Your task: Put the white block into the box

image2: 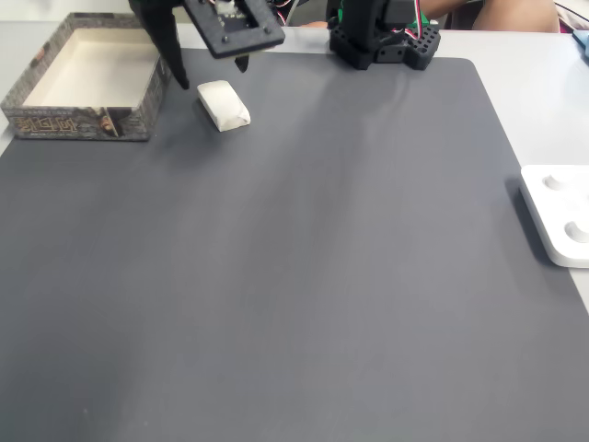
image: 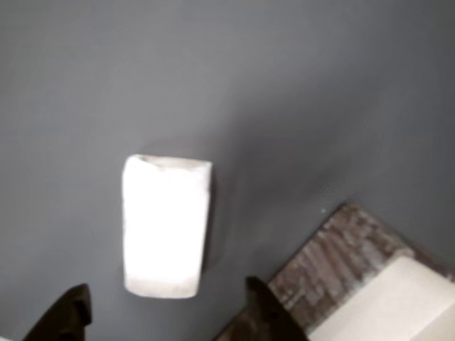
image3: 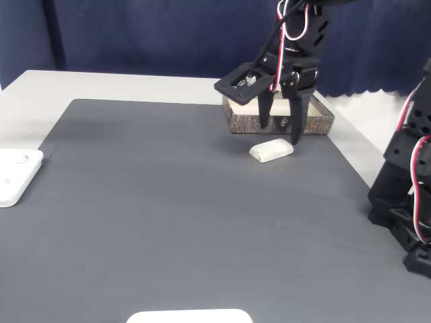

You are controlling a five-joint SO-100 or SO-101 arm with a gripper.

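The white block [image: 167, 227] lies flat on the dark grey mat, just beside the box [image2: 55, 120]. It also shows in both fixed views [image2: 223, 104] [image3: 271, 150]. My gripper [image2: 213, 77] is open and hovers right above the block, one black finger on each side, not touching it. In the other view the two fingertips [image: 67, 312] frame the block's near end, and the box's speckled corner [image: 341, 263] sits at the lower right. The box has a pale inside and holds nothing that I can see.
A flat white device [image2: 557, 212] lies at the mat's right edge in a fixed view. The arm's black base [image2: 382, 37] stands at the mat's far edge. The same black base [image3: 411, 195] stands at the right in the other fixed view. A white object [image3: 188, 316] pokes in at the bottom.
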